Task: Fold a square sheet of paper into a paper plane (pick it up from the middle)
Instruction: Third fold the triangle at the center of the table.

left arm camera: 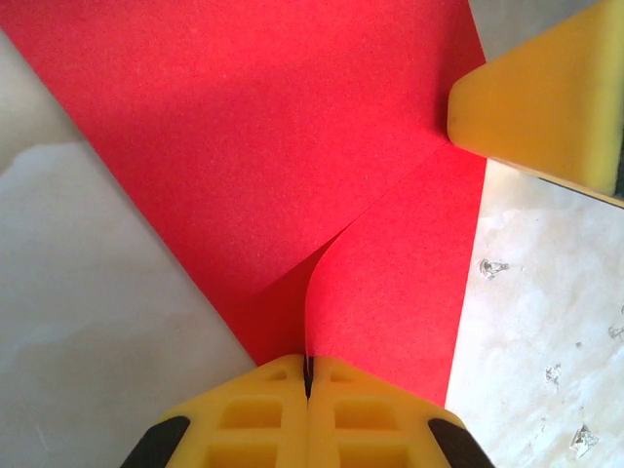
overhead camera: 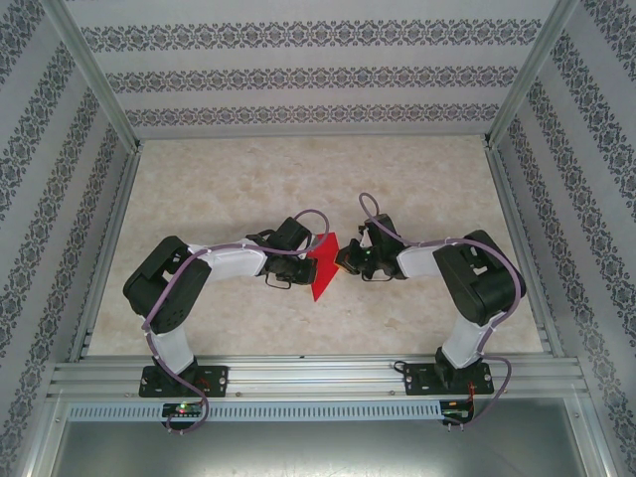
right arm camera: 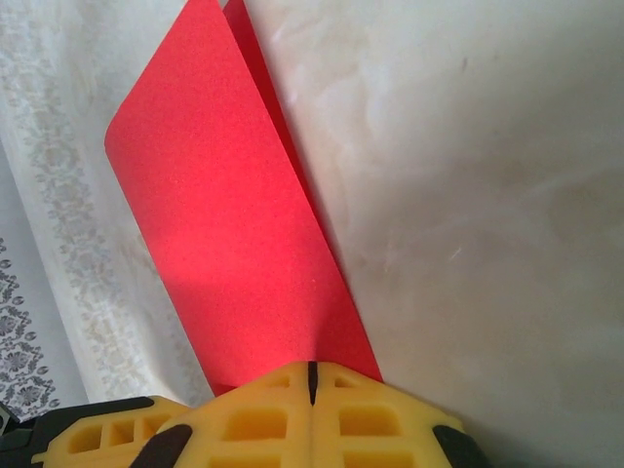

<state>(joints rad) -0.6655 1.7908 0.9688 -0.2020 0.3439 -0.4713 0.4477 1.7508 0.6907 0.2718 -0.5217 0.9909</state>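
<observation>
The square sheet of paper (overhead camera: 323, 275) is bright red and partly folded, held between both grippers over the middle of the table, one point hanging toward the near edge. In the left wrist view the paper (left arm camera: 273, 146) shows two overlapping flaps with a curved raised edge running into my left gripper (left arm camera: 309, 369), which is shut on that edge. My right gripper (right arm camera: 312, 371) is shut on the paper (right arm camera: 224, 224), which rises from it as a long folded strip. From above, the left gripper (overhead camera: 309, 255) and right gripper (overhead camera: 343, 259) face each other across the sheet. It has no paper plane shape.
The beige marbled table (overhead camera: 229, 189) lies under both arms. Aluminium rails (overhead camera: 99, 258) frame its sides and patterned curtain walls (overhead camera: 318, 75) close off the back and sides. A yellow finger of the right gripper (left arm camera: 546, 97) juts into the left wrist view's upper right.
</observation>
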